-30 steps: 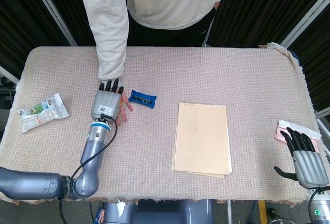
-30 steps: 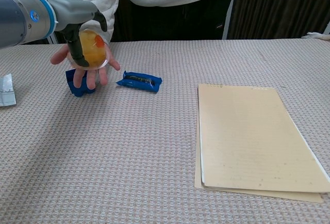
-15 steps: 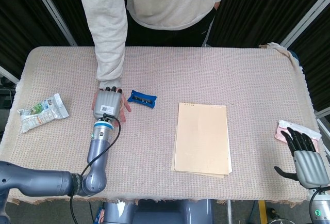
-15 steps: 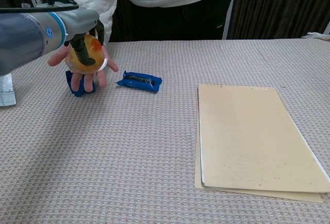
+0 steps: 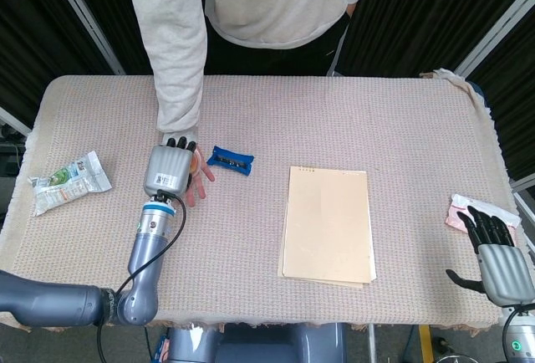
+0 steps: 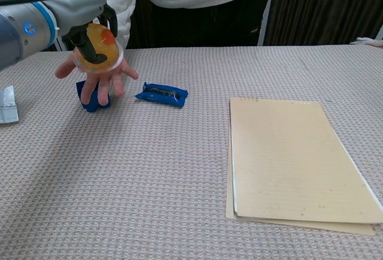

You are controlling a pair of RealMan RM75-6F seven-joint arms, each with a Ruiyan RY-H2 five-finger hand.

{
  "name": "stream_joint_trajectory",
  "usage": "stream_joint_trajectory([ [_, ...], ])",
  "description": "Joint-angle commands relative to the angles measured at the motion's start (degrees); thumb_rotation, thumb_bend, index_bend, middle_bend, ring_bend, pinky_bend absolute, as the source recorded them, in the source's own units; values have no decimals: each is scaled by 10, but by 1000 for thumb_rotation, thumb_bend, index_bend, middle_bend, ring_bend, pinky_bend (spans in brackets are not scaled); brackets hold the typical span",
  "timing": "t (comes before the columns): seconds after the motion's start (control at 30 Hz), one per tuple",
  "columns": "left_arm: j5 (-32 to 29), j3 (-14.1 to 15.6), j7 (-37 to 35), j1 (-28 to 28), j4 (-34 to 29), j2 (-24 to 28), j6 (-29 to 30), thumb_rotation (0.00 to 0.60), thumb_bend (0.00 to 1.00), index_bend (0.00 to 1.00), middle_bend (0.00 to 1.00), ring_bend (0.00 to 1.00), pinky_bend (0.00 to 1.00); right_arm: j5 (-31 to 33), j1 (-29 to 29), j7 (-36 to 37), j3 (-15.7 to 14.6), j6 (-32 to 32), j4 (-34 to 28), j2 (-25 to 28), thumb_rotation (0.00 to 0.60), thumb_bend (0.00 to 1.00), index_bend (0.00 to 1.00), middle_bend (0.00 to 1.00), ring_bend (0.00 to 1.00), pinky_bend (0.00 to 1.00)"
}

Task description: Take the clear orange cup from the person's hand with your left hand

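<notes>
1. At the upper left of the chest view, the left hand [image 6: 90, 23] wraps its dark fingers around the clear orange cup [image 6: 99, 47], which sits just above the person's hand [image 6: 96, 77]; the open palm lies under it, fingers spread toward the counter [image 6: 179, 170].
2. From the head view, the left hand [image 5: 167, 171] covers the cup almost completely, so only the chest view shows the hold clearly.
3. To do this step well, I judge the hand should keep its grasp firm but not crushing, lift straight up clear of the palm, and hold the rim level so nothing spills.
4. The cup is see-through clear plastic with a pale rim facing the camera; it holds an amber filling with a red-orange piece inside.
5. The right hand [image 5: 495, 254] rests at the lower right of the head view, fingers apart, holding nothing.
6. A blue packet [image 6: 161, 94] lies near the person's fingers; a lift should stay clear of it.
</notes>
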Motion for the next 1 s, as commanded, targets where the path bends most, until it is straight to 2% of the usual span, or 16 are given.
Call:
stream_joint_trajectory([
  [0.03,47,11,-24,24,-78,53,14,600,589,797,538,496,589,1,-1,0,0,1,0,0,600,72,83,0,0,0],
  [0.13,84,34,-37,46,-138,94,20,600,588,796,539,497,589,2,-2,0,1,2,0,1,600,72,83,0,0,0],
  [0.27,141,87,-57,86,-225,163,20,600,589,796,539,496,589,4,-2,-2,1,2,0,1,600,73,83,0,0,0],
  [0.33,164,110,-66,101,-244,184,16,600,590,796,539,496,588,5,-2,-5,2,3,-1,0,600,73,83,0,0,0],
  [0.47,227,181,-94,142,-260,220,-1,600,587,797,539,497,588,8,-3,-7,3,4,-3,0,600,72,83,0,0,0],
  [0.57,265,228,-119,169,-244,229,-18,600,588,796,540,497,588,10,-3,-8,4,4,-4,-1,600,72,83,0,0,0],
  [0.63,292,259,-149,191,-209,221,-37,600,589,797,539,497,588,10,-3,-10,4,3,-5,-1,600,72,83,0,0,0],
  [0.73,299,279,-162,205,-165,201,-59,600,588,797,539,496,587,10,-3,-11,4,4,-5,-2,600,73,83,0,0,0],
  [0.87,303,290,-162,216,-102,159,-83,600,588,796,535,492,583,11,-3,-11,5,3,-6,-2,600,72,83,0,0,0],
  [1.0,299,276,-158,225,-32,100,-97,600,588,772,495,459,555,12,-3,-11,5,3,-6,-2,600,73,83,0,0,0],
])
